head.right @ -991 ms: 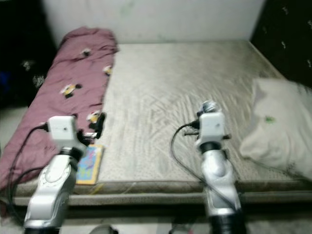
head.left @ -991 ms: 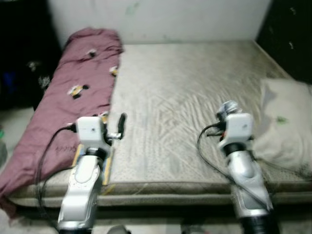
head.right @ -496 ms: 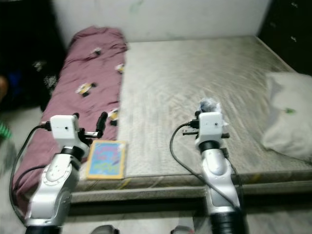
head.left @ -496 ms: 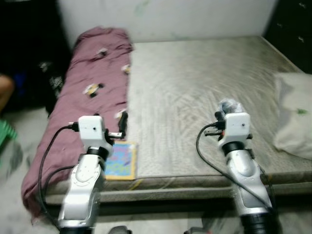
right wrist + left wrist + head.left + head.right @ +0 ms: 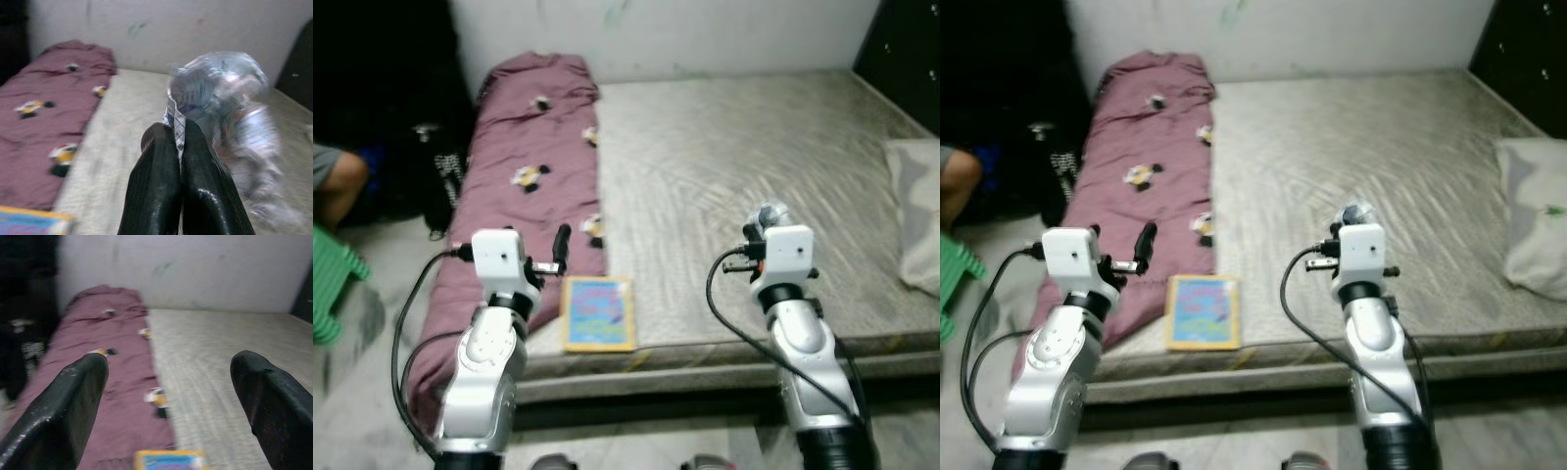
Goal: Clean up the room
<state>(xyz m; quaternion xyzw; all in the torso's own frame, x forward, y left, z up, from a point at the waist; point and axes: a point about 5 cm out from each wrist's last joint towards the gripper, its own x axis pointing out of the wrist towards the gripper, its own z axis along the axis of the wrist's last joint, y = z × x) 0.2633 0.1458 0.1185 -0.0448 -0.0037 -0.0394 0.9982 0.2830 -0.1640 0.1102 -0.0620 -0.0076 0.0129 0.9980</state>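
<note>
Two grippers are raised over the bed [image 5: 734, 147]. Right gripper [image 5: 177, 142]: fingers pinching a crumpled wrapper [image 5: 220, 103]. Left gripper [image 5: 166, 396]: fingers spread, empty. A book [image 5: 599, 311] lies at 5 o'clock of it. Step: carrying trash. Next: likely find a bin.

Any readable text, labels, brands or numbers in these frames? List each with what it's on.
None can be read.
Yellow-bordered picture book on the mattress edge: colourful cover, any lettering too blurred.
Crumpled clear plastic wrapper pinched in the right gripper: faint printed marks, illegible.
Maroon blanket: small cartoon motifs, no legible words.
</note>
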